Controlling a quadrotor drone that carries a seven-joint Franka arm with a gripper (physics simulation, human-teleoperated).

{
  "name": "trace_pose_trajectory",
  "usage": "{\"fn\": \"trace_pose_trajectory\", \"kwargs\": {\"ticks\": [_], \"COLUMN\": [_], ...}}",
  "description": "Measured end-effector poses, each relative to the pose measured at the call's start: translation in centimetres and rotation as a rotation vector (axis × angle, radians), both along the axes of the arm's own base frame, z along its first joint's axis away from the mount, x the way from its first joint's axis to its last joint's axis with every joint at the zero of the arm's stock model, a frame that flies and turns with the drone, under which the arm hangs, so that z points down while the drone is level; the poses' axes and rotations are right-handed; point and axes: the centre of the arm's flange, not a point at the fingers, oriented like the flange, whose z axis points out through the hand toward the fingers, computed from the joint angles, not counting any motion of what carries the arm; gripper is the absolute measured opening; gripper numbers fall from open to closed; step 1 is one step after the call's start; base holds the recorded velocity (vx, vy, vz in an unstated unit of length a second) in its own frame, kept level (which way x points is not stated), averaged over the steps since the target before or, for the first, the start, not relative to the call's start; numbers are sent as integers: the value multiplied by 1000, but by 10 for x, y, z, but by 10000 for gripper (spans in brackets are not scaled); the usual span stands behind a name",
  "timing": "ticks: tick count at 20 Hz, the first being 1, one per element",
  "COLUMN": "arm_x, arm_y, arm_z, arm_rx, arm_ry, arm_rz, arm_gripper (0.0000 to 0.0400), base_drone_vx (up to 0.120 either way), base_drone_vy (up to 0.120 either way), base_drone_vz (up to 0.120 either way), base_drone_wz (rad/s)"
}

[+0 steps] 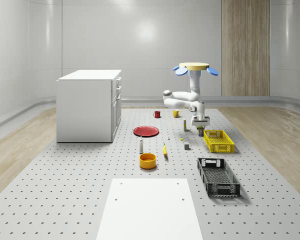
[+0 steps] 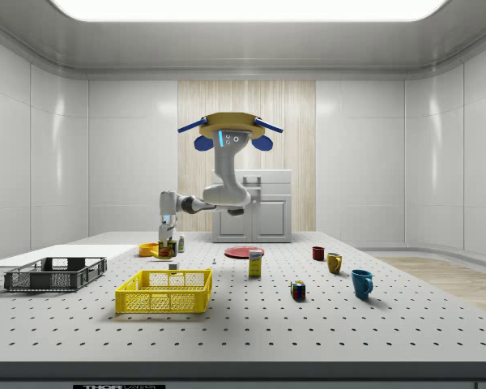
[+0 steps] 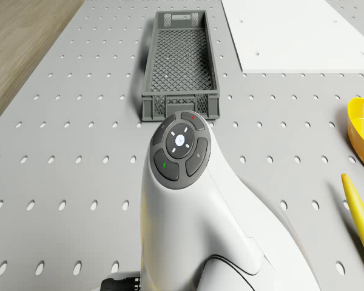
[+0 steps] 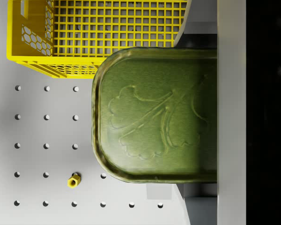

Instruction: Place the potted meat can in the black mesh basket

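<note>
The drone hovers above the table, arm bent down. The gripper is clamped on the can, lifted just beside the yellow crate; the black basket sits beyond it, toward six o'clock.

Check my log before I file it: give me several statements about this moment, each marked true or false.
1. The gripper holds the potted meat can between its fingers. True.
2. The can already lies inside the black mesh basket. False: the can is in the gripper, near the yellow basket, and the black basket holds nothing visible.
3. The drone hovers above the perforated floor. True.
4. The red plate sits on top of the white cabinet. False: it lies on the floor beside the cabinet.
5. In the whole-scene view, the yellow basket lies farther from the camera than the black one. True.
</note>
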Motion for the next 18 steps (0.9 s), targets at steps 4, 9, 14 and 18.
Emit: {"fn": "trace_pose_trajectory", "kwargs": {"ticks": [4,9,14,18], "arm_x": [0,0,0,0], "arm_y": [0,0,0,0], "arm_z": [0,0,0,0], "arm_rx": [0,0,0,0], "arm_ry": [0,0,0,0], "arm_rz": [0,0,0,0], "arm_gripper": [290,290,290,290], "base_drone_vx": [120,120,120,120], "base_drone_vy": [0,0,0,0], "base_drone_vz": [0,0,0,0], "base_drone_wz": [0,0,0,0]}}
